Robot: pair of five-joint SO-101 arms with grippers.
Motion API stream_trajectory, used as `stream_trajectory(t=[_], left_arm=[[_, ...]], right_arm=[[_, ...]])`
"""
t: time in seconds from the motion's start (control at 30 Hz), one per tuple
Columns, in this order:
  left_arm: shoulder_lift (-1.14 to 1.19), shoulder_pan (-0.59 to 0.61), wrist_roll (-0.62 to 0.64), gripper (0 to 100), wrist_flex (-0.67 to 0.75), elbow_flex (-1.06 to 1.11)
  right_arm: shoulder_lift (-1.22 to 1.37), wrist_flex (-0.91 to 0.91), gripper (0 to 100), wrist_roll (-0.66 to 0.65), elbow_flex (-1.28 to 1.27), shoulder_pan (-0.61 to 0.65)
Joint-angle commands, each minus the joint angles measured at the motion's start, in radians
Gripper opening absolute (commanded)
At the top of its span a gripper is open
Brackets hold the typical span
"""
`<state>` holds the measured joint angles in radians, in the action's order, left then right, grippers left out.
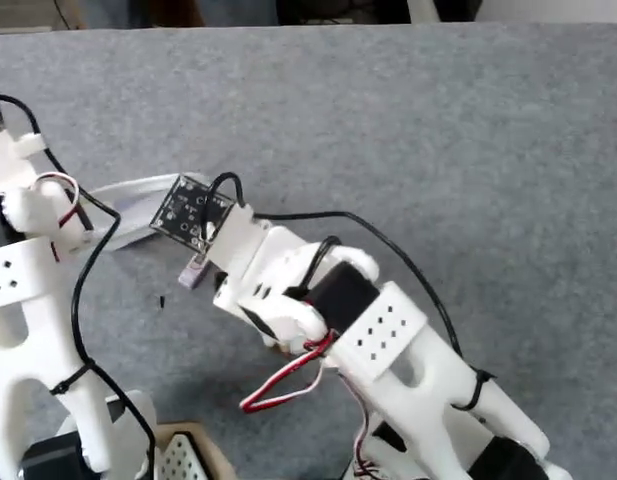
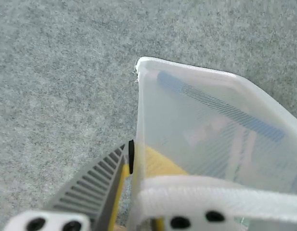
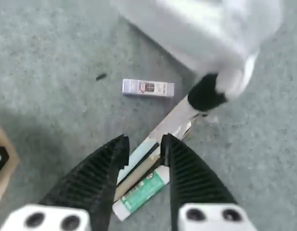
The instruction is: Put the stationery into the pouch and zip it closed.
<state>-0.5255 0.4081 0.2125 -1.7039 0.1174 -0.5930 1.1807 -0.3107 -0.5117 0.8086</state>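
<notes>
Pouch: translucent white pouch (image 2: 211, 125), held at one edge. In the high view it reads as a plain pale strip (image 1: 138, 200) left of centre, between the two arms.
Pouch contents: through its wall the left wrist view gives a blue stick (image 2: 220, 108).
Left end effector: (image 2: 136, 168) clenched on the pouch's edge, with the ribbed jaw on one face and the white jaw on the other.
Loose stationery: the right wrist view gives a green-labelled tube (image 3: 138, 195) and a long pale stick (image 3: 174, 118) lying together on the surface, with a small case (image 3: 148, 88) near them but apart. The high view puts the small case (image 1: 193, 272) just below the camera board (image 1: 193, 215).
Right end effector: (image 3: 144, 144) released, jaws apart on either side of the tube and stick; contact cannot be told.
Edges: the stick's far end lies near the pouch.
Surface: grey felt (image 1: 468, 130) runs to the upper and right frame edges.
Obstruction: tan base plate of the left arm at the bottom edge.
</notes>
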Motion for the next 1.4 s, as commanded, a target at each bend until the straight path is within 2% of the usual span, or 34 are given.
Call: stream_trajectory(t=[0.0, 0.27, 0.5, 0.7, 0.93, 1.37], left_arm=[[-0.003, 0.038, 0.003, 3, 0.018, -0.008], [-0.006, 0.073, 0.020, 3, 0.017, -0.008], [-0.009, 0.081, 0.021, 3, 0.017, -0.007], [-0.011, 0.081, 0.046, 3, 0.018, -0.007], [-0.011, 0.081, 0.048, 3, 0.018, -0.007], [-0.005, 0.082, 0.048, 3, 0.018, -0.002]], right_arm=[[-0.022, -0.083, 10.6, -0.006, -0.050, -0.005], [0.162, -0.198, 10.3, 0.000, -0.090, -0.054], [0.398, -0.209, 10.3, 0.011, 0.065, -0.218], [0.598, -0.170, 10.3, 0.106, 0.234, -0.322], [0.834, -0.150, 10.3, 0.193, 0.458, -0.319], [1.302, 0.089, 10.3, 0.249, 0.938, -0.301]])
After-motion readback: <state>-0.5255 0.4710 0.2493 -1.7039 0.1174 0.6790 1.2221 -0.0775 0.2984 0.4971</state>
